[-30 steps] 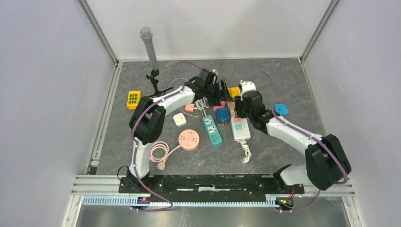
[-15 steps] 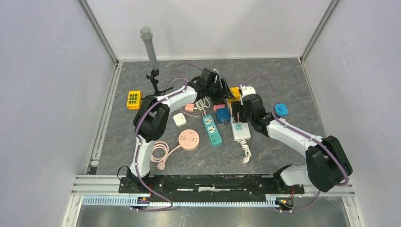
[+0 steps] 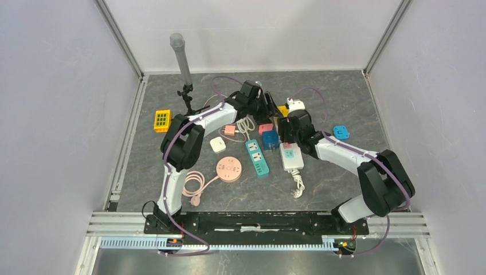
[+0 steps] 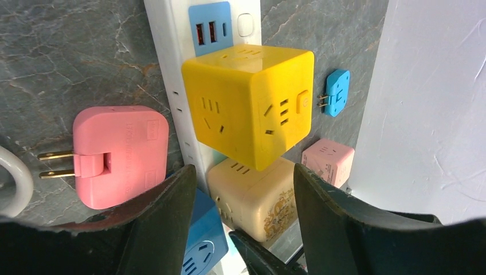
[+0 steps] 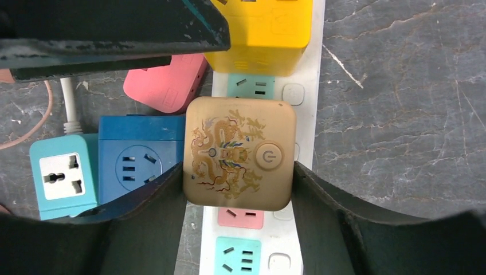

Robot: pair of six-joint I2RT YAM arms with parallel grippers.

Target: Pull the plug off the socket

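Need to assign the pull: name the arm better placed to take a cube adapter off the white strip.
Right: its fingers already flank the beige dragon cube on the white strip; the left gripper sits open short of the yellow cube.

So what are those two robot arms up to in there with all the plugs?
Both arms are bent over a white power strip that has cube adapters plugged into it. The right gripper straddles the beige dragon-printed cube, fingers on either side of it, apparently to pull it off. The left gripper hangs open beside the yellow cube. Both cubes appear to sit in the strip.
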